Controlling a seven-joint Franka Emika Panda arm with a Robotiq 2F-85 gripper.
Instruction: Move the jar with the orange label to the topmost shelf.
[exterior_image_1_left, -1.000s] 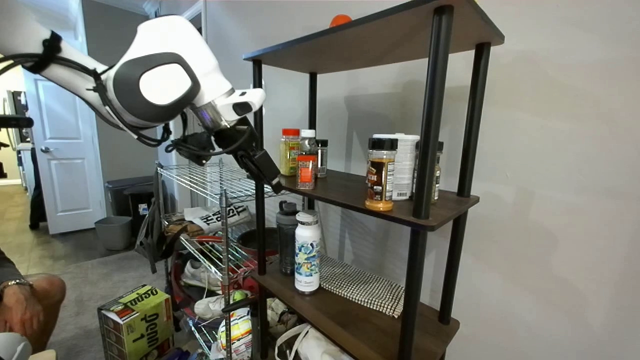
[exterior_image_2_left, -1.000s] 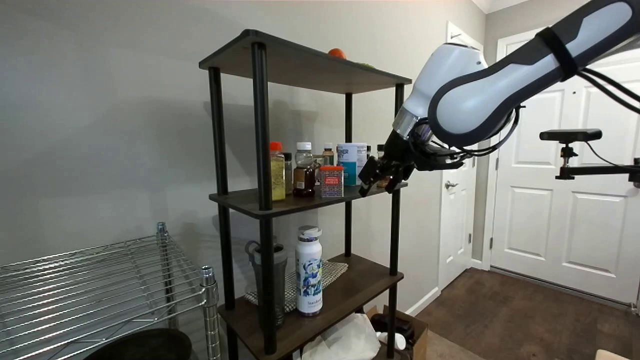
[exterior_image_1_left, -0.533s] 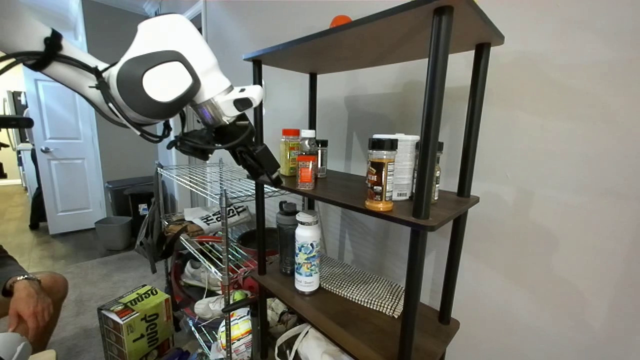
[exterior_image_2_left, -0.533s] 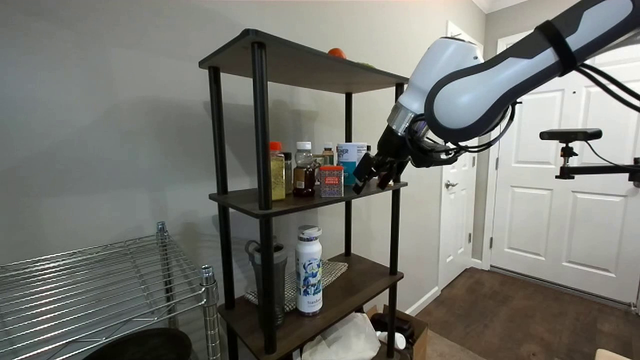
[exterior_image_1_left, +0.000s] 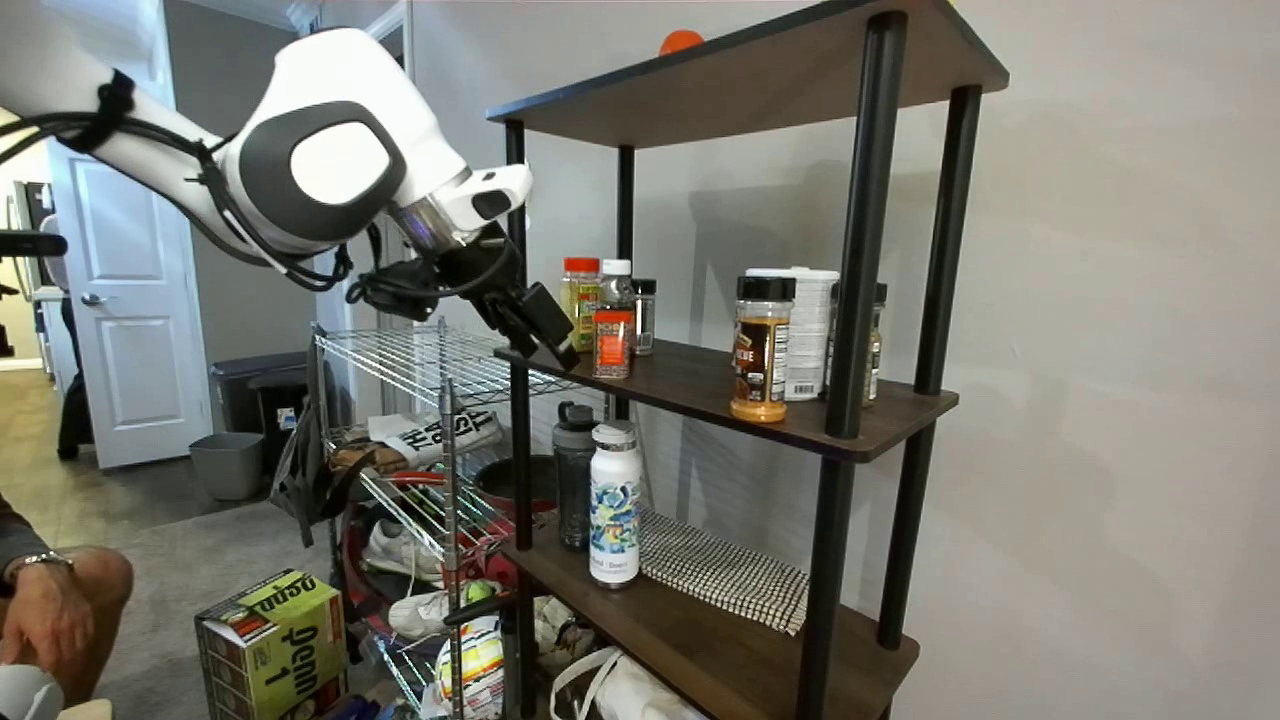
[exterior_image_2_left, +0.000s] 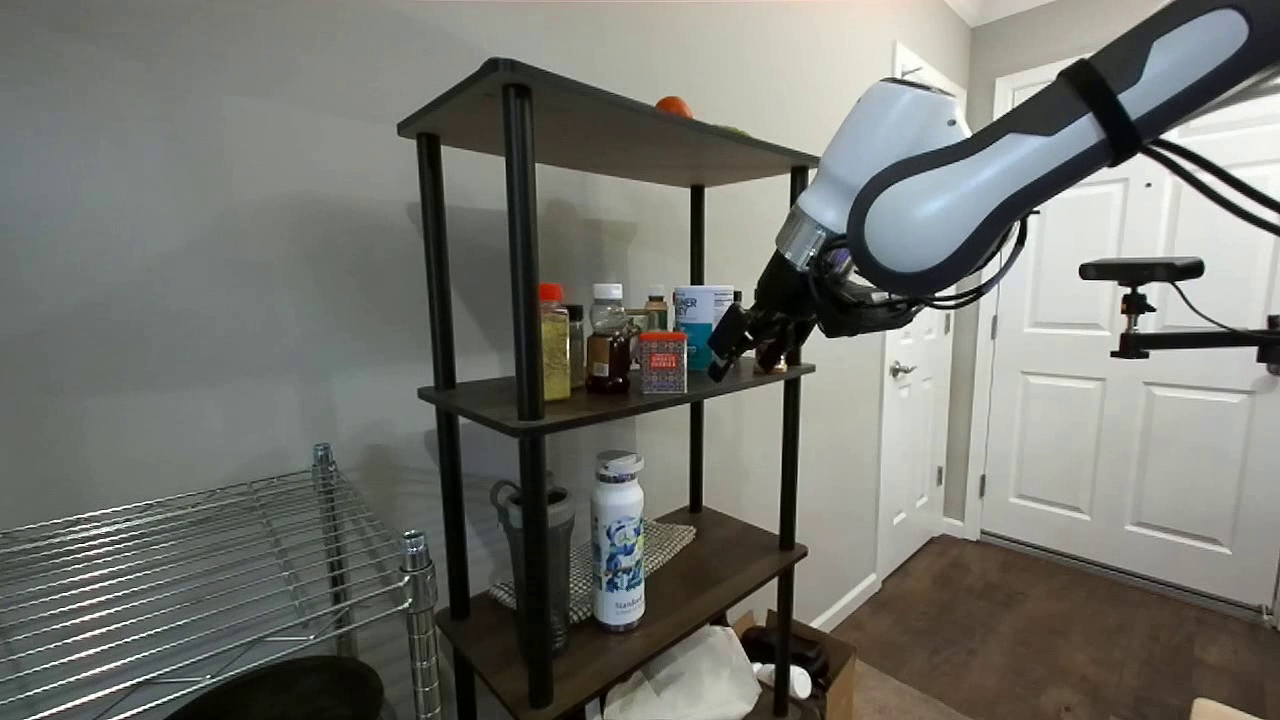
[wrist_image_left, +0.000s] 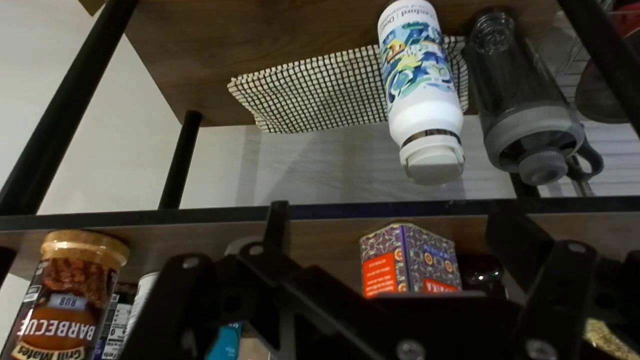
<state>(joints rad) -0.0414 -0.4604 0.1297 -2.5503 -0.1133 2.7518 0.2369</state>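
The jar with the orange label (exterior_image_1_left: 613, 345) looks like a small squarish tin with an orange panel, upright on the middle board's front edge. It also shows in an exterior view with a red-orange lid (exterior_image_2_left: 663, 365). My gripper (exterior_image_1_left: 545, 352) is open just in front of the shelf, beside this tin. In the wrist view, which appears upside down, the tin sits between the spread fingers of my gripper (wrist_image_left: 391, 216), apart from both; its lid end is hidden by the gripper body. High above runs the topmost shelf (exterior_image_1_left: 740, 90).
Close behind the tin stands a dark bottle with a white cap (exterior_image_2_left: 608, 345); a yellow-green jar (exterior_image_1_left: 579, 305) is nearby. A barbecue jar (exterior_image_1_left: 762, 350) and white canister (exterior_image_1_left: 810, 340) occupy the board's far part. A black post (exterior_image_1_left: 518, 300) rises near the gripper. An orange round object (exterior_image_1_left: 682, 41) rests on top.
My gripper has moved only slightly. It stays open. The jars and bottles have not moved.
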